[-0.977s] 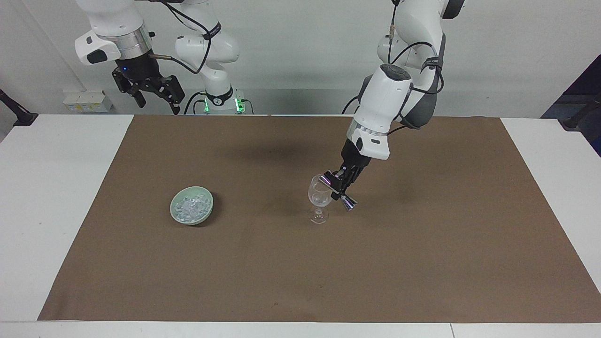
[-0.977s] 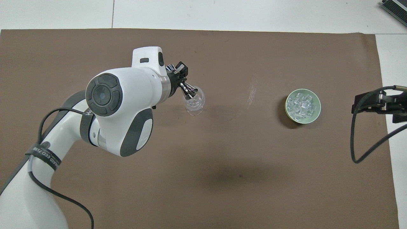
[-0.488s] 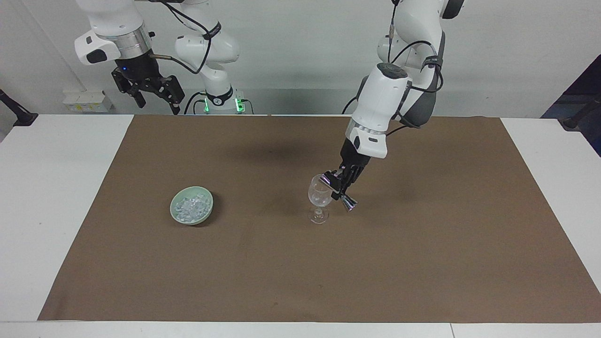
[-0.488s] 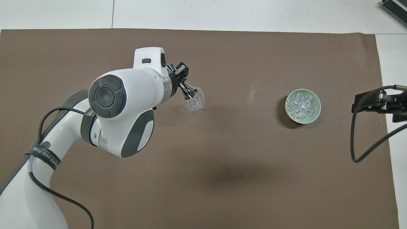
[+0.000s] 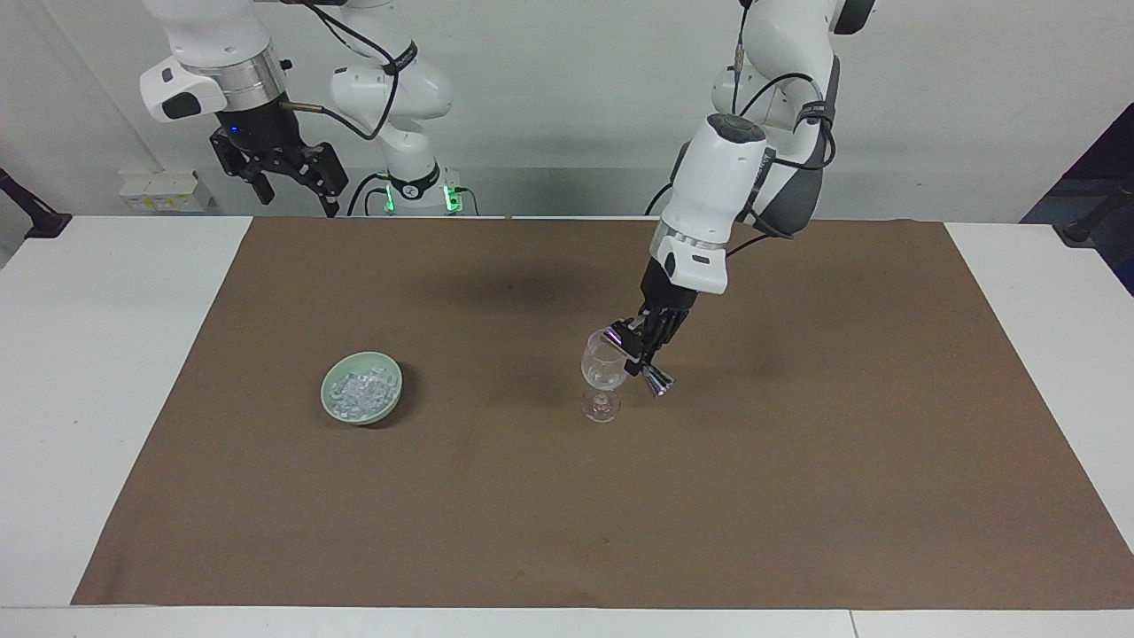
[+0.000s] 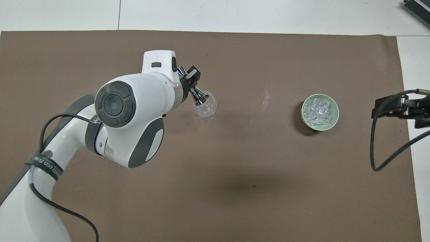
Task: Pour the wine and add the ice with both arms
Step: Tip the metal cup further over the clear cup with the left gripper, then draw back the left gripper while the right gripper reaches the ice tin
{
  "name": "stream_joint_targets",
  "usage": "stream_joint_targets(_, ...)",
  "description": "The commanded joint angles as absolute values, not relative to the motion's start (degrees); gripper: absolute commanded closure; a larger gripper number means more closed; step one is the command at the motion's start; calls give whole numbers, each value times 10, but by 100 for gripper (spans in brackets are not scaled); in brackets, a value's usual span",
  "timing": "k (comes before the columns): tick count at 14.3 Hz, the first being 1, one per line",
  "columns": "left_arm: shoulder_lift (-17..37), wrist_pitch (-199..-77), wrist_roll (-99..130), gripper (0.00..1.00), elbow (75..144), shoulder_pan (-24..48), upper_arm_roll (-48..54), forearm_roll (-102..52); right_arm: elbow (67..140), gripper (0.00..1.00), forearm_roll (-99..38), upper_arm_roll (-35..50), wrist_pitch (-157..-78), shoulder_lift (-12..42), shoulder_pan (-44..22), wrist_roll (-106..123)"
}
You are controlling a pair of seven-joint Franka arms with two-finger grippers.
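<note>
A clear wine glass [image 5: 604, 372] [image 6: 205, 109] stands upright in the middle of the brown mat. My left gripper [image 5: 645, 341] [image 6: 189, 79] is shut on the waist of a silver double-ended jigger [image 5: 654, 381] [image 6: 199, 97]. The jigger is tilted, one end over the glass's rim. No wine can be made out in the glass or the jigger. The ice [image 5: 359, 390] [image 6: 319, 110] is heaped in a pale green bowl [image 5: 385, 409] [image 6: 334, 122] toward the right arm's end. My right gripper [image 5: 288, 182] [image 6: 408, 109] waits open, high over the table's edge at that end.
The brown mat [image 5: 797, 496] covers most of the white table [image 5: 89, 399]. A black cable [image 6: 376, 148] hangs from the right wrist. The left arm's elbow [image 6: 127, 117] hides part of the mat in the overhead view.
The left arm's wrist and forearm have risen a little and turned steeper, while the jigger stays tilted at the glass. The right gripper has barely moved.
</note>
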State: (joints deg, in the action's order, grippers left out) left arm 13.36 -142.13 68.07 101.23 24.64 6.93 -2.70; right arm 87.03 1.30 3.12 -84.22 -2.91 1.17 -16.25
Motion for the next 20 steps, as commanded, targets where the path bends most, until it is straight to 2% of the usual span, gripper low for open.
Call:
stream_joint_targets(1,120,-1422,692,100,1020,259,58,3,867,0,0,33,-848,-27,21,-149)
stream_joint_targets(20,119,-1421,694,100,1022,268,57,53,866,0,1,33,-842,-27,35,-149)
